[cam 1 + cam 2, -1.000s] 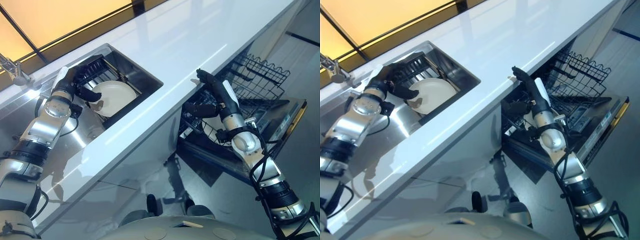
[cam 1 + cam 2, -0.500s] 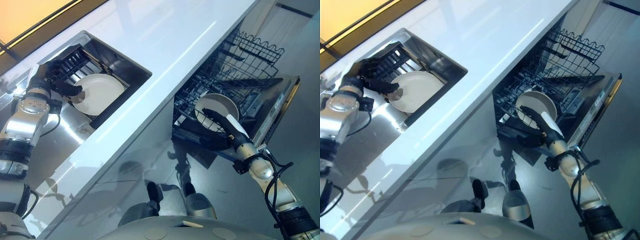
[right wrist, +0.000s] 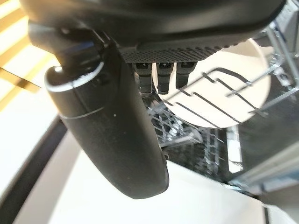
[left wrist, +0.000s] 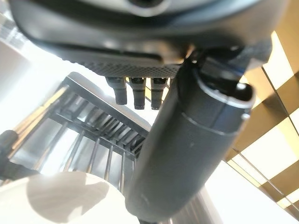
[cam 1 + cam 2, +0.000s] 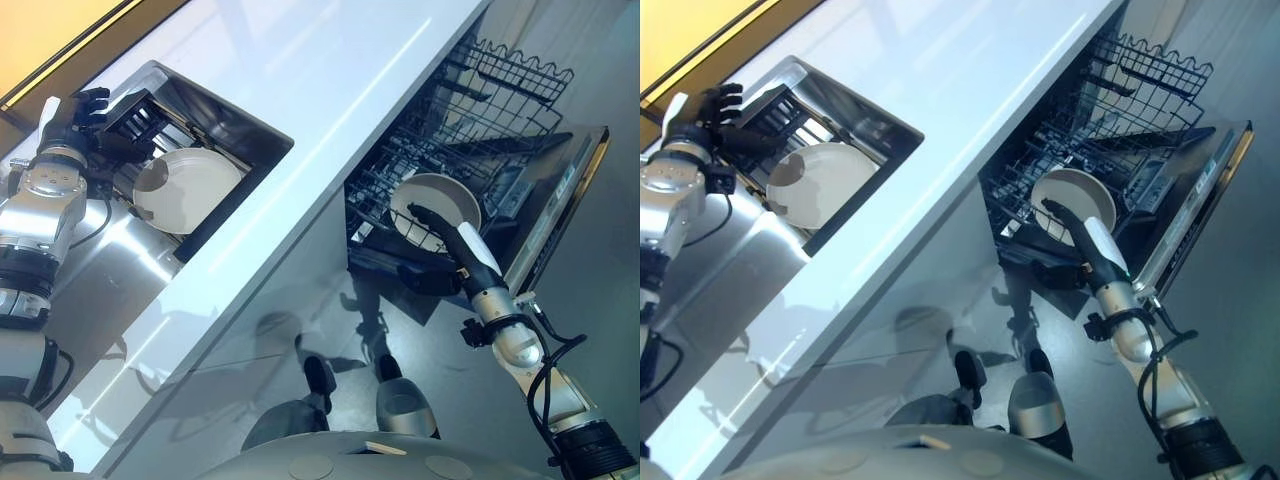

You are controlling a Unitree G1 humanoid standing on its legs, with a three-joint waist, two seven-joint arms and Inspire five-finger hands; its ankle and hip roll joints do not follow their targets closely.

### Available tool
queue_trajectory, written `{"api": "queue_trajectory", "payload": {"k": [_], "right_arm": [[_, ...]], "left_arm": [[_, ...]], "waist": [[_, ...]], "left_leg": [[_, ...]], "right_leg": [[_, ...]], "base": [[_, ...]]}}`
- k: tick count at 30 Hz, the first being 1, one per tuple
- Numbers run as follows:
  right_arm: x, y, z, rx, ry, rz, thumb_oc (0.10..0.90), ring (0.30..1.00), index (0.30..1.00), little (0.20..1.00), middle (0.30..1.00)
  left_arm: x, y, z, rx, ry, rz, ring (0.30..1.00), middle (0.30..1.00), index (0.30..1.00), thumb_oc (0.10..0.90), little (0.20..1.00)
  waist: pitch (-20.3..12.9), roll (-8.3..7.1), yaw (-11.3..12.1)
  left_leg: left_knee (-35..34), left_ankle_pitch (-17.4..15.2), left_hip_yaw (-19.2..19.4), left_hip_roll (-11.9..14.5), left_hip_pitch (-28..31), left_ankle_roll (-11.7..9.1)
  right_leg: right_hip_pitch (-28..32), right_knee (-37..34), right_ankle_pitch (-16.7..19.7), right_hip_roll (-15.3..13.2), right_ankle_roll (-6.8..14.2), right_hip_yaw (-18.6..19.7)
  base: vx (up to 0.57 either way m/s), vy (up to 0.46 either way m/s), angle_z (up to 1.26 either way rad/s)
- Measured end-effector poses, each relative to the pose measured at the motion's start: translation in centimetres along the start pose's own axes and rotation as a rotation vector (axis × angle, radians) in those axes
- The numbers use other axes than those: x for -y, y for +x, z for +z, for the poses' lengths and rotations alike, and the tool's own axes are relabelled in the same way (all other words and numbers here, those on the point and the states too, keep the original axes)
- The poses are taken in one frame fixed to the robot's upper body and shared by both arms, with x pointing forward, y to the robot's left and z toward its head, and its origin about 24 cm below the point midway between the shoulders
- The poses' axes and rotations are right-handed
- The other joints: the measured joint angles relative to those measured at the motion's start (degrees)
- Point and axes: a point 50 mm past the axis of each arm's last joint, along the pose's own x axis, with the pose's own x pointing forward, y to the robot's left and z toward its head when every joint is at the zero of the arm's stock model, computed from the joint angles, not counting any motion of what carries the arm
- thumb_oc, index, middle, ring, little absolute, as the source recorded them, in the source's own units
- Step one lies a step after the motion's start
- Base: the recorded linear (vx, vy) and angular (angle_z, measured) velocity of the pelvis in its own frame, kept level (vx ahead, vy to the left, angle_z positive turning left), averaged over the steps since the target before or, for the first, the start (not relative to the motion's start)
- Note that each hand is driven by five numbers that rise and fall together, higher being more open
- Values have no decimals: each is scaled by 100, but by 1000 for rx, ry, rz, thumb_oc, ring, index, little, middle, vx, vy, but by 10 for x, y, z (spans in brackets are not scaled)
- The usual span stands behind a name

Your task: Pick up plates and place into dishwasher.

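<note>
One plate stands on edge in the dishwasher rack.

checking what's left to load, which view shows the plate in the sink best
The left eye view: the plate in the sink shows whole, leaning on the dark rack. Right eye view nearly matches; the left wrist view catches just its rim.

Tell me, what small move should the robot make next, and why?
Probably lower the left hand onto the plate in the sink and grip its rim. One plate already stands in the dishwasher rack, the right hand is open beside it, and the left hand holds nothing.
</note>
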Motion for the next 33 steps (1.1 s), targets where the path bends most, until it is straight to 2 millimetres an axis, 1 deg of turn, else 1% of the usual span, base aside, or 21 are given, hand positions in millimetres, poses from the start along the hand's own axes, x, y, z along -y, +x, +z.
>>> {"api": "queue_trajectory", "payload": {"k": [2, 5, 7, 9, 12, 14, 19, 25, 29, 33], "right_arm": [[9, 2, 11, 62, -18, -29, 800, 900, 900, 900, 900], [38, 9, 31, 198, -47, -155, 800, 900, 900, 900, 900], [71, 20, 50, 314, -56, -322, 800, 900, 900, 900, 900], [99, 24, 66, 398, -69, -462, 800, 900, 900, 900, 900], [127, 24, 84, 498, -99, -601, 800, 900, 900, 900, 900], [133, 22, 89, 522, -124, -612, 800, 900, 900, 900, 900], [133, 22, 91, 529, -137, -595, 800, 900, 900, 900, 900], [135, 22, 97, 550, -171, -557, 800, 900, 900, 900, 900], [134, 23, 99, 553, -178, -539, 800, 900, 900, 900, 900], [136, 23, 99, 545, -185, -529, 800, 900, 900, 900, 900]], "left_arm": [[0, 0, 0, 1, 0, -1, 900, 900, 900, 800, 900], [1, -1, 0, 2, 0, -2, 900, 900, 900, 800, 900], [1, -1, -4, -8, 4, -3, 900, 900, 900, 800, 900], [2, -2, -6, -14, 5, -7, 900, 900, 900, 800, 900], [1, -2, -6, -15, 0, -9, 900, 900, 900, 800, 900], [1, -2, -6, -15, -3, -14, 900, 900, 900, 800, 900], [3, -2, -6, -18, -6, -41, 900, 900, 900, 800, 900], [8, -2, -13, -70, -96, -70, 900, 900, 900, 800, 900], [9, -6, -28, -111, -167, -77, 900, 900, 900, 800, 900], [11, -10, -42, -152, -225, -71, 900, 900, 900, 800, 900]], "waist": [[1, 2, -7], [2, 3, 4], [3, 7, 20], [12, 23, 28], [15, 31, 46], [15, 31, 39], [15, 31, 29], [14, 32, 37], [15, 47, 15], [40, 133, 17]], "left_leg": [[0, 0, 13, -4, 8, 0], [0, 0, 19, -12, 25, 0], [0, 0, 23, -12, 48, 0], [0, 0, 25, -11, 69, 1], [0, 0, 23, -6, 94, 1], [1, 0, 20, -5, 106, 1], [0, 0, 6, -3, 148, 1], [0, -1, -6, -10, 197, 2], [0, -2, 2, -14, 209, 3], [0, -2, 13, -20, 203, 3]], "right_leg": [[-1, 0, 6, -7, 10, 17], [-1, 10, 11, -13, 19, 40], [1, 18, 16, -13, 28, 73], [6, 29, 16, -14, 29, 85], [29, 31, 16, -6, 29, 90], [49, 30, 17, -3, 29, 89], [100, 17, 17, -1, 28, 78], [145, 18, 17, -11, 29, 75], [142, 20, 16, -20, 29, 88], [101, 54, 11, -28, 37, 112]], "base": [[28, 37, -5], [22, 23, -2], [42, 38, -6], [40, 26, -3], [10, 2, 0], [18, -4, 0], [33, 0, 1], [20, 44, 0], [5, 92, -2], [8, 92, -3]]}}
